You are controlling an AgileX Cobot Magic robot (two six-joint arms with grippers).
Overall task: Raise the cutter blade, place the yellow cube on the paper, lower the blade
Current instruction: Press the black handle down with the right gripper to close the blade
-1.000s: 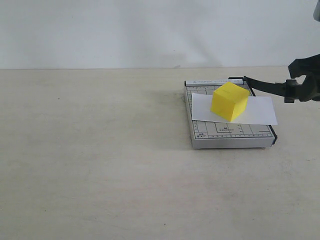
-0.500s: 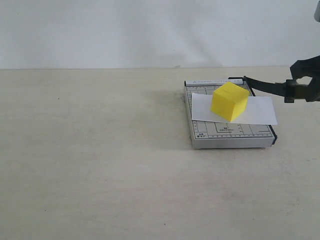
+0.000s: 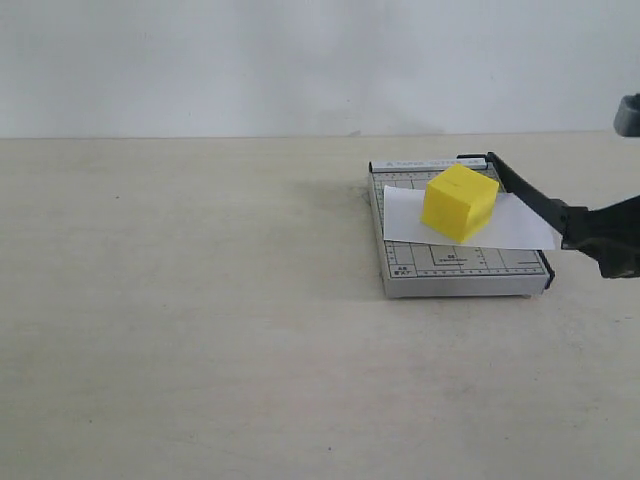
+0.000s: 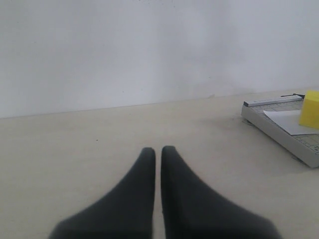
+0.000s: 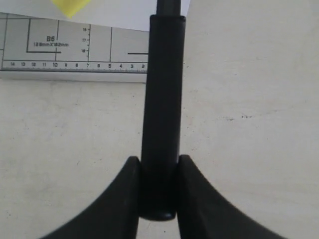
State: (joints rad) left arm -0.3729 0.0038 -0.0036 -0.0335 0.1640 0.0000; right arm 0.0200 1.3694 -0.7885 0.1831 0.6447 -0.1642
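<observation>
The cutter blade (image 3: 525, 192) has dropped, right gripper (image 5: 159, 162) pinching it, yellow cube (image 3: 459, 203) on paper (image 3: 405, 225) alongside.

The left gripper (image 4: 158, 152) appears only in its own wrist view, at the lower middle of the frame. Its two dark fingers (image 4: 134, 199) are pressed together, with only a thin seam between them, and the tips are level. The right gripper (image 5: 159, 167) sits at the bottom centre of its wrist view. Its jaws are clamped on the rounded handle end of the cutter blade (image 5: 162, 99), one finger on each side. In the exterior view it reaches in from the right edge at mid-height, tips pointing left.
</observation>
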